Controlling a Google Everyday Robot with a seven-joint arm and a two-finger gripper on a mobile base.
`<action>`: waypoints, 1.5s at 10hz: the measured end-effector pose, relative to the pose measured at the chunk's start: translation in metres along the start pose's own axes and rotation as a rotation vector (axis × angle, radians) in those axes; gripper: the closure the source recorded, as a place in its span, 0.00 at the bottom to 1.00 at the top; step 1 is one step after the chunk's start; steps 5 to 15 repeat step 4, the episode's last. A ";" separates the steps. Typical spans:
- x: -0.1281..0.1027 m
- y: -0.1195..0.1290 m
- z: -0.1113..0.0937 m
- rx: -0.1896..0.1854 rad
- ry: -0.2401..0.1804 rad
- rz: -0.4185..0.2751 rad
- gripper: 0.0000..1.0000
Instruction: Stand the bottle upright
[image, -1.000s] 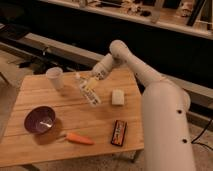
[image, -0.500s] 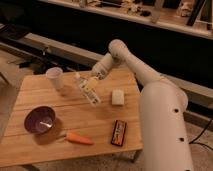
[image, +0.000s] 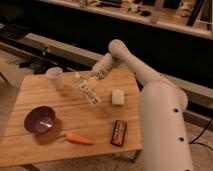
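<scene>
The slim pale translucent bottle (image: 87, 90) lies tilted beside the white paper cup (image: 55, 77); the claw (image: 93, 80) is shut, high above the table, and should be lifted cap-first.

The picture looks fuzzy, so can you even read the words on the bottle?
In the camera view, no: the bottle is soft, its label print only dark smudges. The pincer at the bottle blurs into it. Behind the table it is dim.
</scene>
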 end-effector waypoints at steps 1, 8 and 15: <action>-0.004 0.001 0.003 -0.012 -0.016 -0.046 1.00; -0.022 0.006 0.008 -0.047 -0.081 -0.219 1.00; -0.022 0.006 0.008 -0.047 -0.081 -0.219 1.00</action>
